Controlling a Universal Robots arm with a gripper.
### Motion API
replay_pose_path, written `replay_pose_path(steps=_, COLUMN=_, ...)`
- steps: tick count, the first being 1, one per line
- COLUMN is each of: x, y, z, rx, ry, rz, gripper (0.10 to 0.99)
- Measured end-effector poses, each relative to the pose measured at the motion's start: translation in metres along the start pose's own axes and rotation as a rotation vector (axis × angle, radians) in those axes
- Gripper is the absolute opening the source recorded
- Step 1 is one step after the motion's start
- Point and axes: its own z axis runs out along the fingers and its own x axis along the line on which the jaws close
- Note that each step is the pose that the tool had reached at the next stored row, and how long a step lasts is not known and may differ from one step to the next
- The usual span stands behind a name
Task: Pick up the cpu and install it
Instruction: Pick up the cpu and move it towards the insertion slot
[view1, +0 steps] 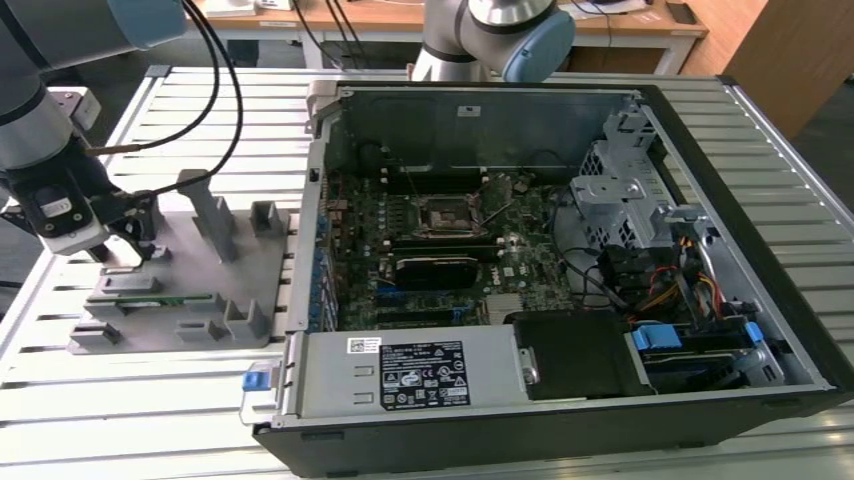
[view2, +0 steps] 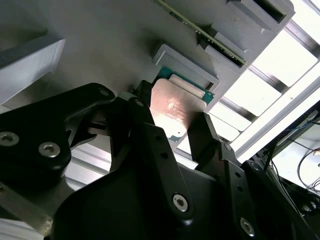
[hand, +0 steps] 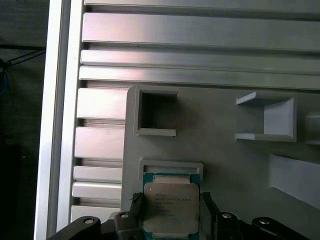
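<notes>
Exterior view is catching my arm (view1: 40, 120) at its left, reaching down onto the grey fixture (view1: 187, 320). That fixture is lying on a tabletop (view1: 147, 410) of pale ribbed aluminium slats that are running under everything. Just beside the fixture, toward the exterior view's right, an open black case (view1: 767, 230) is lying on the same slats. The dark socket (view1: 442, 215) is sitting on the board inside it, well apart from me. A wooden desk (view1: 627, 22) is standing behind the tabletop, and black cables (view1: 224, 100) are hanging down past my arm.

In the first wrist view my fingers (hand: 136, 202) are clamping the cpu (hand: 171, 207), one pressing on each of two opposite edges. Its metal top is facing up, and in the second wrist view it is glaring under the light. The cpu is sitting at a shallow pocket (hand: 170, 166) near the fixture's edge, its green rim lying against the pocket's wall. I cannot tell whether it is resting on the pocket's floor or hanging just clear of it. A green memory stick (view2: 200, 32) is standing on edge in the fixture nearby, with bright slats showing beyond it.
</notes>
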Motion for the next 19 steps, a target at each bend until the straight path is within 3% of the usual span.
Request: replay_pose_path(steps=19, x=0.0002, y=0.0007, z=-0.0121, rx=0.0, ry=0.0001, rz=0.0, gripper=0.537)
